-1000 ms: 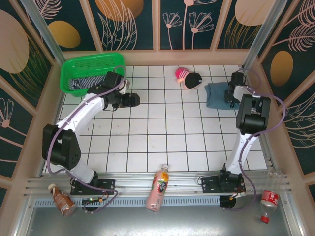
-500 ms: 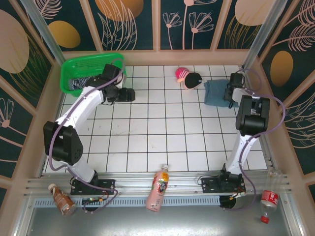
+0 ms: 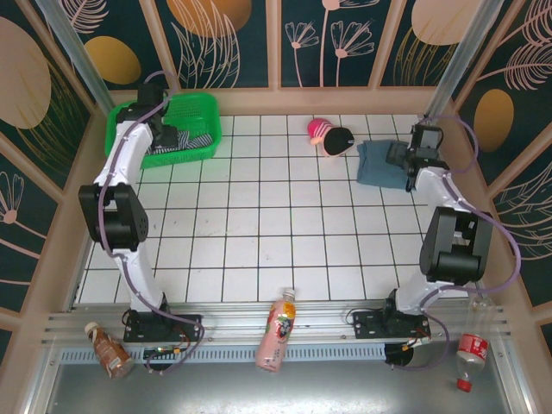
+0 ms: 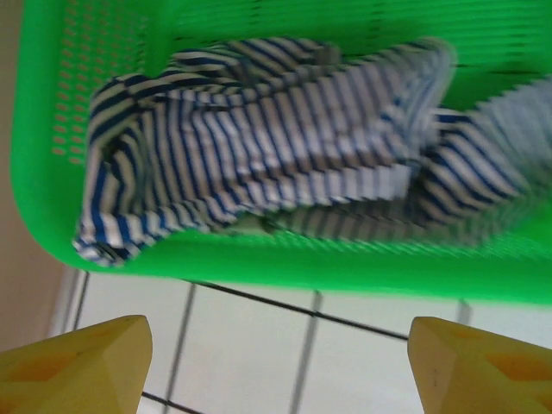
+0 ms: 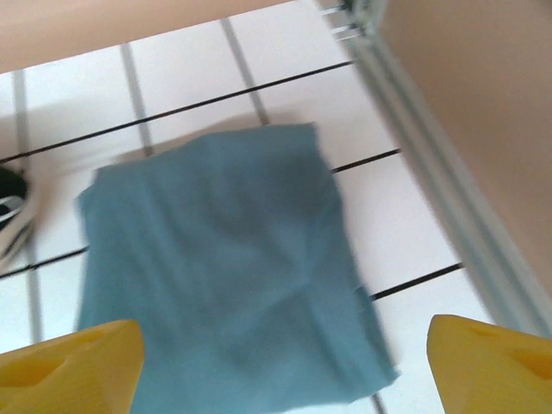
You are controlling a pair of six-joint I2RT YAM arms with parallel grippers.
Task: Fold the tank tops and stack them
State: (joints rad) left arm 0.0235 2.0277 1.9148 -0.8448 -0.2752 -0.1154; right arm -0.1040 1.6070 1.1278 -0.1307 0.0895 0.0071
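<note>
- From overhead the whole layout of the white tiled desk [image 3: 285,233] is plain: a green basket [image 3: 121,129] in the far left corner, the blue-grey tank top [image 3: 375,164] by the far right edge, and a pink-and-black toy [image 3: 330,135] just left of it.
- The left wrist camera adds the close detail. The striped tank top [image 4: 259,147] lies crumpled in a heap inside the basket [image 4: 52,129], and its navy and white stripes run several ways (the picture is rather blurred).
- The left hand [image 4: 280,371] is spread wide and empty, hanging by the basket's wall with a yellow fingertip [image 4: 78,362] in each lower corner. Overhead it [image 3: 172,138] sits at the basket.
- The right wrist camera shows the blue-grey tank top [image 5: 224,267] lying flat on the tiles as a rough rectangle, with soft creases and one uneven edge.
- The right hand [image 5: 280,371] hangs over that top, fingertips [image 5: 492,362] far apart, pinching nothing. Overhead it [image 3: 399,158] is at the cloth's right side.
</note>
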